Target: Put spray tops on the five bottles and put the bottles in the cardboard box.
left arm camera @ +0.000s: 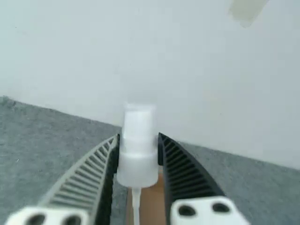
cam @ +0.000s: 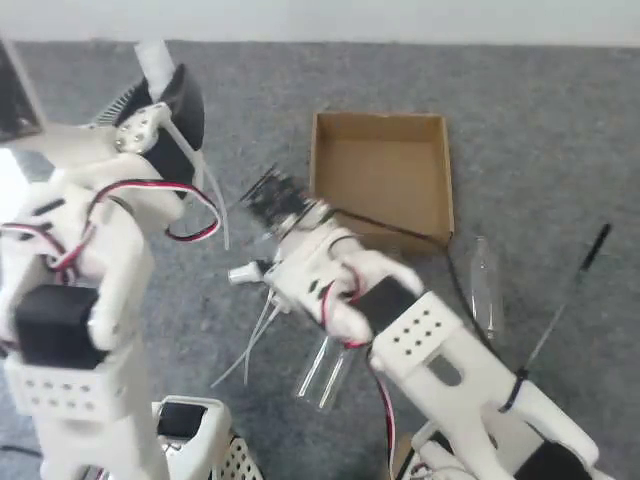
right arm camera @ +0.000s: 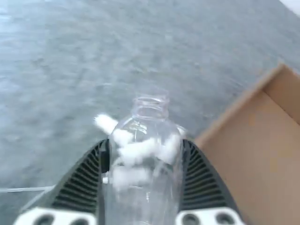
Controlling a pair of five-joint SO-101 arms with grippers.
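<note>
The grey, felt-like tabletop [cam: 540,120] carries the square, shallow cardboard box [cam: 378,118] at centre-far, its brown floor bare. My right pincer [right arm camera: 146,144], just left of the box, has its ribbed black jaws closed around the rounded shoulders of a clear plastic bottle [right arm camera: 143,164], whose open threaded neck points away from the wrist. My left pincer [left arm camera: 138,137] sits at the far left, its ribbed jaws clamped on the waist of a white cylindrical spray top [left arm camera: 137,159], a thin dip tube hanging below it. A pair of clear bottles [cam: 325,372] lies side by side near me, a lone bottle [cam: 483,282] lies right of the box, and a loose spray top [cam: 243,272] rests left of the right arm.
</note>
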